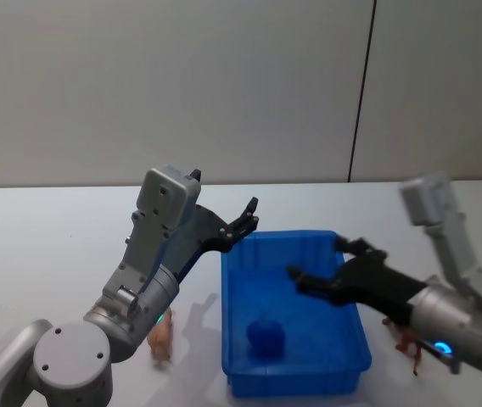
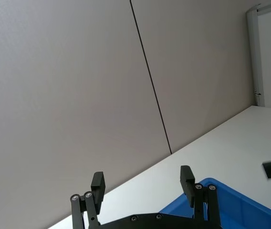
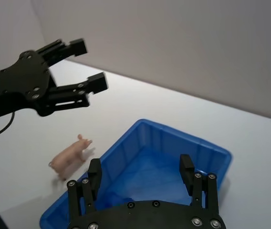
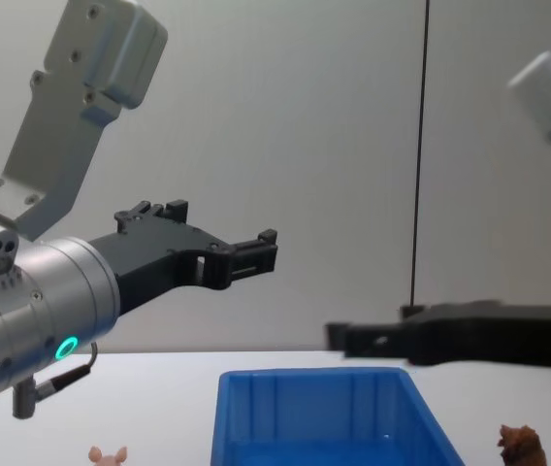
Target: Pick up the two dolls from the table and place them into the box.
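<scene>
While the pink doll [image 1: 161,335] and brown doll [image 1: 407,339] flank the box [image 1: 225,322] on the tabletop [image 1: 54,246], the left gripper [image 1: 248,217] and right gripper [image 1: 319,259] hang wide open above, so picking looks not yet begun and each must next descend to its doll.

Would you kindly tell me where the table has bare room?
The table is bare at its far left and between the box and the wall. Crowded around the box: pink doll left, brown doll right, left pincer and right pincer above.
</scene>
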Tool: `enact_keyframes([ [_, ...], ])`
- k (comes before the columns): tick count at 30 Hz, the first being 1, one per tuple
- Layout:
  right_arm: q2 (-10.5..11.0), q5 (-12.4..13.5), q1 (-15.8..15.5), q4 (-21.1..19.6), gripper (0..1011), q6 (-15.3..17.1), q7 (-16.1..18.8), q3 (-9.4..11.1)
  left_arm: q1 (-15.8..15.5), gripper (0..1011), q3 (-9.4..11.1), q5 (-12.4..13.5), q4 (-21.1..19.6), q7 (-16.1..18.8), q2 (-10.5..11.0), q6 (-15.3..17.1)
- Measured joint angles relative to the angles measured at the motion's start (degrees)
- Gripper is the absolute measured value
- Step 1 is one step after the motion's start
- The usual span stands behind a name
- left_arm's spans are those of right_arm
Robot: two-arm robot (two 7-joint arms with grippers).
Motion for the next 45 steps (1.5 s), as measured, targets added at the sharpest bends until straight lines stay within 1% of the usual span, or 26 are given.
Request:
enact_keyframes([
  [4, 2.6, 2.5, -2.7, -3.1, 1001, -1.7, -2.8, 1.8, 0.0, 1001, 0.0, 0.0, 0.0, 0.0, 0.0, 0.0],
  [6, 3.5, 3.5, -3.8, -4.4, 1001, -2.3, -3.9, 2.6, 0.0, 1001, 0.0, 0.0, 0.0, 0.0, 0.0, 0.0],
  [7, 4.6, 4.6, -5.3, -5.9, 1001, -3.0, -5.1, 3.4, 0.0, 1001, 0.0, 0.0, 0.0, 0.0, 0.0, 0.0],
  [9, 5.6, 5.7, -6.6, -7.1, 1001, -3.6, -6.4, 4.1, 0.0, 1001, 0.0, 0.0, 0.0, 0.0, 0.0, 0.0],
  [10, 6.5, 6.5, -7.9, -8.2, 1001, -4.0, -7.4, 4.7, 0.0, 1001, 0.0, 0.0, 0.0, 0.0, 0.0, 0.0],
  [11, 7.0, 7.1, -8.6, -8.8, 1001, -4.3, -8.1, 5.1, 0.0, 1001, 0.0, 0.0, 0.0, 0.0, 0.0, 0.0],
  [18, 10.5, 10.6, -14.2, -13.0, 1001, -5.5, -12.3, 7.6, 0.0, 1001, 0.0, 0.0, 0.0, 0.0, 0.0, 0.0],
  [20, 11.1, 11.3, -15.1, -13.6, 1001, -5.6, -13.1, 8.0, 0.0, 1001, 0.0, 0.0, 0.0, 0.0, 0.0, 0.0],
  [22, 12.1, 12.4, -16.9, -14.6, 1001, -5.5, -14.5, 8.7, 0.0, 1001, 0.0, 0.0, 0.0, 0.0, 0.0, 0.0],
  [23, 12.1, 12.4, -16.9, -14.6, 1001, -5.5, -14.5, 8.7, 0.0, 1001, 0.0, 0.0, 0.0, 0.0, 0.0, 0.0],
  [24, 12.6, 12.8, -17.7, -15.1, 1001, -5.4, -15.3, 9.0, 0.0, 1001, 0.0, 0.0, 0.0, 0.0, 0.0, 0.0],
  [30, 13.6, 13.8, -20.0, -15.9, 1001, -4.6, -17.9, 9.8, 0.0, 1001, 0.0, 0.0, 0.0, 0.0, 0.0, 0.0],
  [36, 13.9, 14.2, -21.2, -16.0, 1001, -3.5, -19.8, 10.1, 0.0, 1001, 0.0, 0.0, 0.0, 0.0, 0.0, 0.0],
  [40, 13.7, 14.3, -21.3, -15.2, 1001, -2.5, -20.5, 10.0, 0.0, 1001, 0.0, 0.0, 0.0, 0.0, 0.0, 0.0],
  [45, 12.7, 13.6, -20.0, -12.9, 1001, -1.0, -20.6, 9.4, 0.0, 1001, 0.0, 0.0, 0.0, 0.0, 0.0, 0.0],
])
